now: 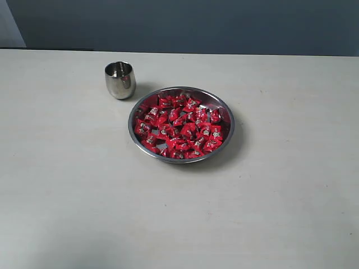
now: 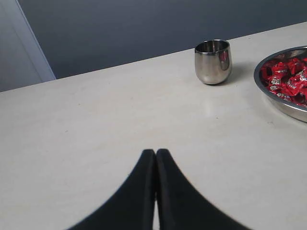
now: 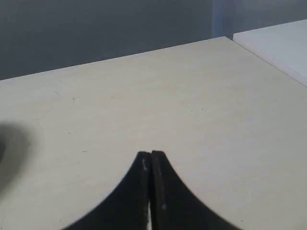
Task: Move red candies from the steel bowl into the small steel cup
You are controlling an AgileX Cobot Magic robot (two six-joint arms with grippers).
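steel bowl cut by picture edge, red candies with unreadably small marks

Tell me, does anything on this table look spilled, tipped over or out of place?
Nothing stands out. The small steel cup stands upright beside the steel bowl, not touching it. The red candies all lie inside the bowl; none shows on the table.
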